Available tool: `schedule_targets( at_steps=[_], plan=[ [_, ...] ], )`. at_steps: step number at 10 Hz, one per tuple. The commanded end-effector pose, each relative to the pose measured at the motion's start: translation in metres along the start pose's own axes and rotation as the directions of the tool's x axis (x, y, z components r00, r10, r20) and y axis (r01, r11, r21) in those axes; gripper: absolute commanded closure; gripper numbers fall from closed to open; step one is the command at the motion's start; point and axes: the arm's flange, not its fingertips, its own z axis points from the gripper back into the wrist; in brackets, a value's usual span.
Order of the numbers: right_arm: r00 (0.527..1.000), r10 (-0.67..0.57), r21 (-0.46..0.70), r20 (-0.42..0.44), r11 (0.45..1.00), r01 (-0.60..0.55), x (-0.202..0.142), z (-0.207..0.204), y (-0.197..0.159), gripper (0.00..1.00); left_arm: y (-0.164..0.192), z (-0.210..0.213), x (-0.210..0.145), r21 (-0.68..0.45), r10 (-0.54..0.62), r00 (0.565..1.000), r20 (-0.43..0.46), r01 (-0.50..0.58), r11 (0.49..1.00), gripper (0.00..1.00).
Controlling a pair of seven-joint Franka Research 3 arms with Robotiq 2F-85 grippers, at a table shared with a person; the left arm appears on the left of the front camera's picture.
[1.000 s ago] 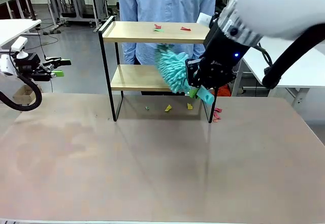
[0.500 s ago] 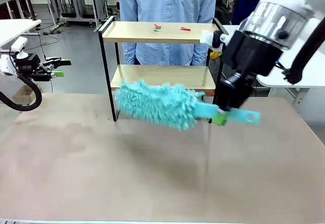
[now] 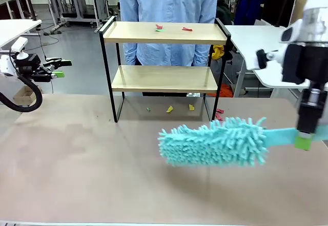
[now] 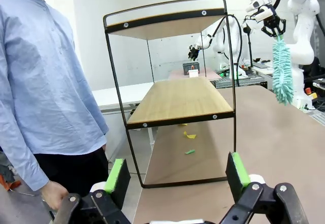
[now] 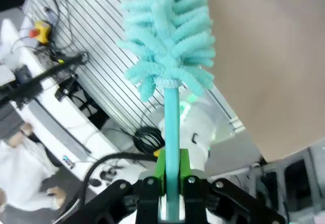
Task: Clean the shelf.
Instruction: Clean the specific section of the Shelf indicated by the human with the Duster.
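The shelf (image 3: pixel 164 33) stands at the table's far side, with three small scraps (image 3: pixel 172 28) on its top board; the lower board (image 4: pixel 179 100) looks bare. My right gripper (image 3: pixel 304 141) is shut on the handle of a teal fluffy duster (image 3: pixel 215 142), held level above the table in front of and to the right of the shelf. In the right wrist view the duster (image 5: pixel 170 31) sticks straight out from my shut right gripper (image 5: pixel 171 183). My left gripper (image 3: pixel 57 68) hovers open at the far left, off the table; its green pads (image 4: pixel 118 174) stand wide apart, facing the shelf's end.
Small paper scraps (image 3: pixel 169 109) lie on the table under the shelf, and a pink one (image 3: pixel 219 115) by its right leg. A person in a blue shirt (image 3: pixel 169 0) stands right behind the shelf. White tables (image 3: pixel 271 46) flank the scene.
My right arm swung the duster out from the lower shelf, down and right across the table, to hang level right of the shelf. The left arm held still.
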Motion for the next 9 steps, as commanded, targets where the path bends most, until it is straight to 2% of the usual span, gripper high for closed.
schedule_targets(
  at_steps=[1,3,4,5,6,9],
  plan=[
    [0.999,0.024,-0.033,0.021,0.999,-0.023,-0.032,-0.021,-0.020,0.87,-0.003,-0.002,0.002,0.001,-0.015,1.000,0.002,0.015,1.000,0.00],
    [0.998,0.024,-0.040,0.059,0.999,-0.022,-0.050,-0.036,-0.037,0.87,-0.003,-0.002,0.002,0.001,-0.015,1.000,0.002,0.015,1.000,0.00],
    [0.998,0.014,-0.043,0.069,0.999,-0.011,-0.049,-0.041,-0.045,0.87,-0.003,-0.002,0.002,0.001,-0.015,1.000,0.002,0.015,1.000,0.00],
    [0.997,-0.050,0.006,0.061,0.999,0.050,-0.034,-0.039,-0.051,0.87,-0.003,-0.002,0.002,0.001,-0.015,1.000,0.002,0.015,1.000,0.00],
    [0.999,-0.011,-0.024,0.033,1.000,0.012,-0.047,-0.036,-0.033,0.87,-0.003,-0.002,0.002,0.001,-0.015,1.000,0.002,0.015,1.000,0.00],
    [0.999,-0.011,-0.024,0.033,1.000,0.012,-0.047,-0.036,-0.033,0.87,-0.003,-0.002,0.002,0.001,-0.015,1.000,0.002,0.015,1.000,0.00]
  ],
)
